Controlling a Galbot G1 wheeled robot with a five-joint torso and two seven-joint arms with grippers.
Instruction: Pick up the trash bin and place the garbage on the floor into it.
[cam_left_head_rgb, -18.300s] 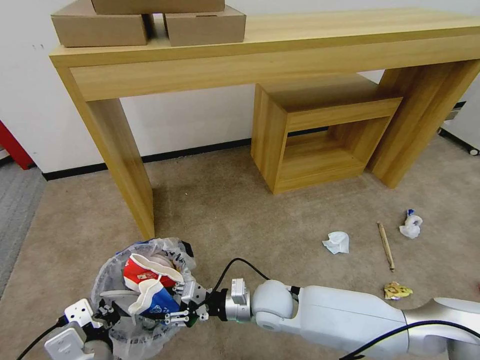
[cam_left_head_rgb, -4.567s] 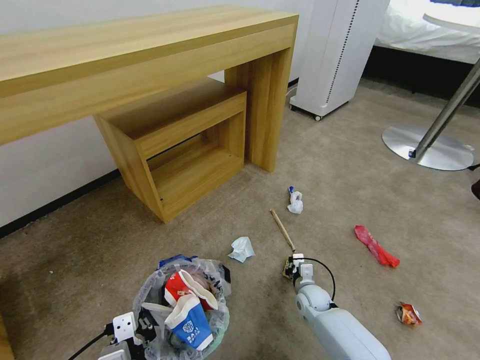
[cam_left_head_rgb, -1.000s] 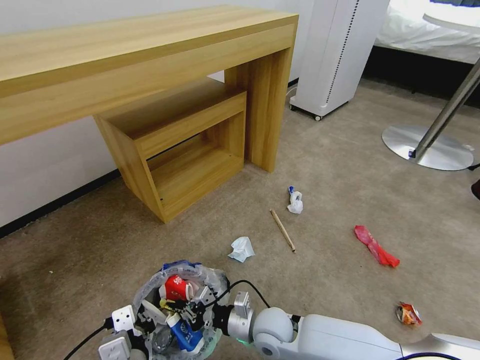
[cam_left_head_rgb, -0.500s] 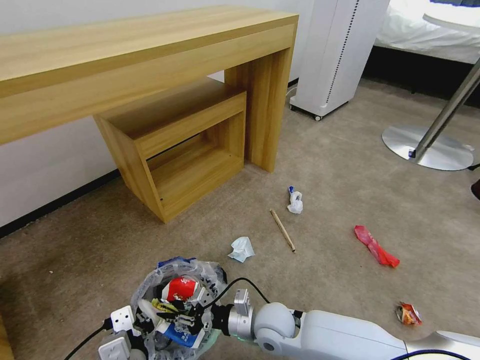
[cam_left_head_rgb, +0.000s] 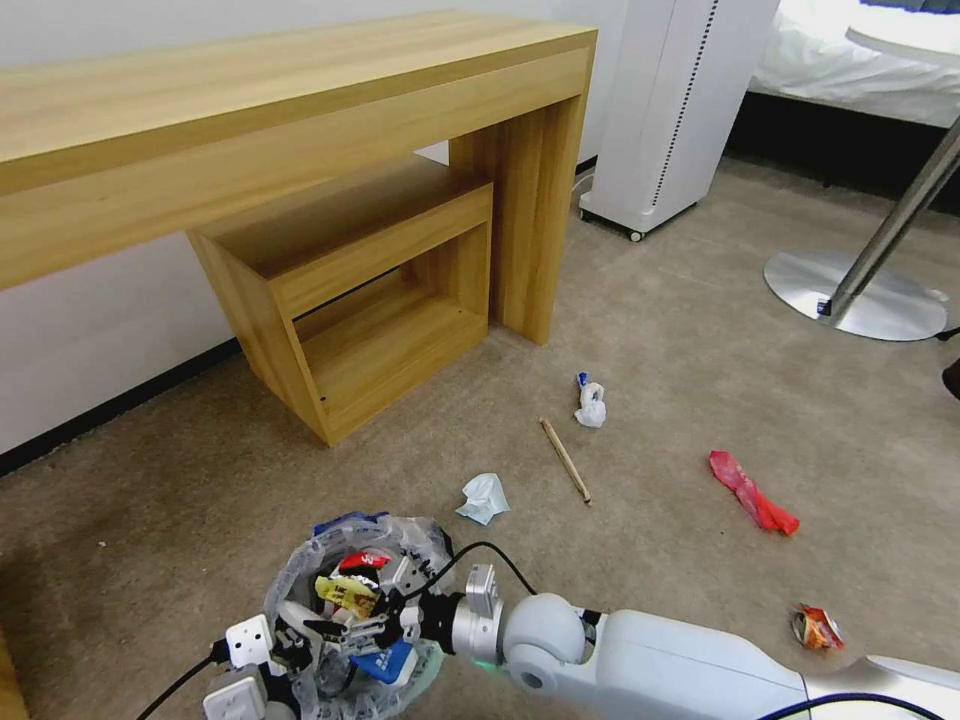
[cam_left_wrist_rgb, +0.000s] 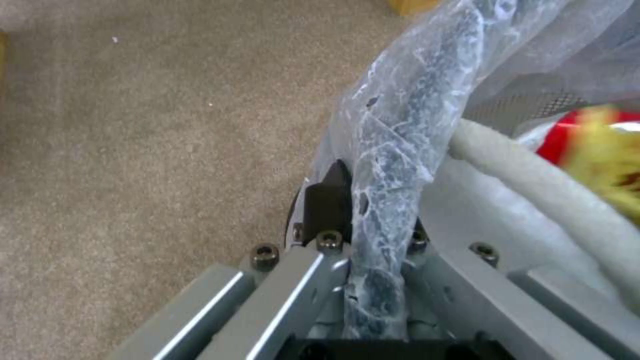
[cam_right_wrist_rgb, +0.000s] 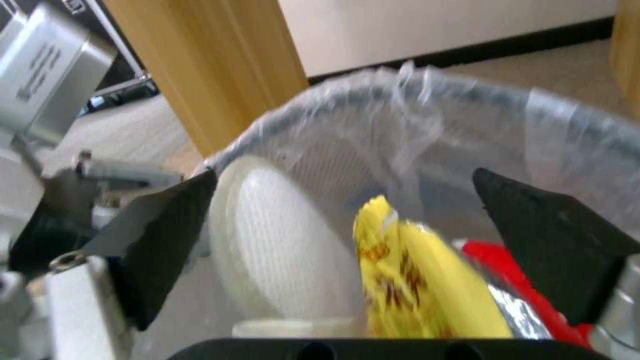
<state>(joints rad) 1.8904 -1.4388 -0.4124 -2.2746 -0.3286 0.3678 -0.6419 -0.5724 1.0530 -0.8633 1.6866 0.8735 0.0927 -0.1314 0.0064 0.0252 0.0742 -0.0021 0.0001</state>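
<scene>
While held off the floor at its lined rim by the pinching left end effector (cam_left_wrist_rgb: 373, 280), trash bin (cam_left_head_rgb: 300, 570): light, thin-walled. Right end effector (cam_left_head_rgb: 372, 628) spread above it; yellow wrapper (cam_right_wrist_rgb: 413, 280): crinkly, featherweight, dropped loose inside.

The right arm (cam_left_head_rgb: 700, 665) has smooth white shells, a rounded white joint, a silver wrist ring carrying a small pale box, and a black cable looping above it. Its right gripper (cam_right_wrist_rgb: 347, 250) has 2 black triangular pads. The left gripper (cam_left_wrist_rgb: 373, 260) is grey metal with dark hex screws; a white block and black cable sit behind it
</scene>
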